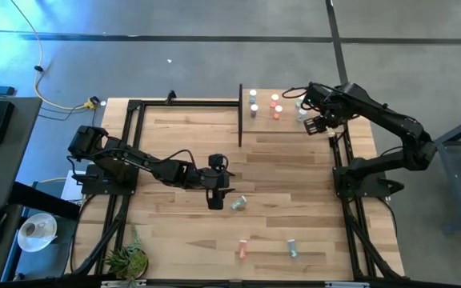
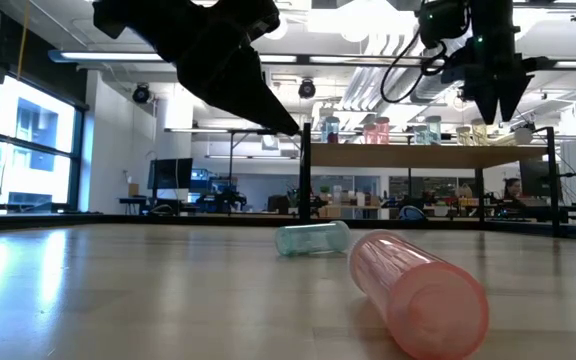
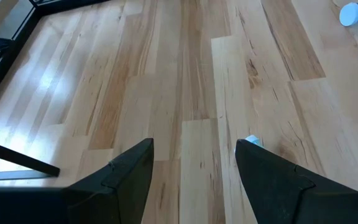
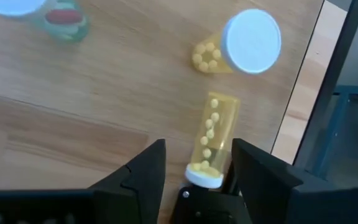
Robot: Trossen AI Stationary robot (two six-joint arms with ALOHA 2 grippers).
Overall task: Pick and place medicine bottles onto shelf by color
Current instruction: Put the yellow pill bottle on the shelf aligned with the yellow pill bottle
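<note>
The shelf [image 1: 286, 128] stands at the table's far right and carries blue-grey [image 1: 253, 102], red [image 1: 276, 107] and green [image 1: 300, 106] medicine bottles. My right gripper [image 4: 197, 171] hovers above the shelf, pointing down, open. A yellow bottle [image 4: 215, 134] lies tilted between its fingers, cap [image 4: 204, 177] toward the gripper. A second yellow bottle [image 4: 247, 43] stands upright beside it. My left gripper [image 1: 214, 200] hangs open over the table's middle. A teal bottle [image 1: 239, 204] lies on its side just to that gripper's right. My right gripper has the yellow bottle close against one finger [image 4: 260, 168], with a clear gap to the other finger. Whether that finger touches the bottle's side [image 4: 229, 134] I cannot tell. The bottle lies along the fingers, its far end on the shelf board.
A pink bottle [image 1: 242, 250] and another teal one [image 1: 292, 250] lie on their sides near the table's front edge. Black frame posts [image 1: 240, 116] edge the shelf. A small plant [image 1: 128, 258] sits at the near left corner.
</note>
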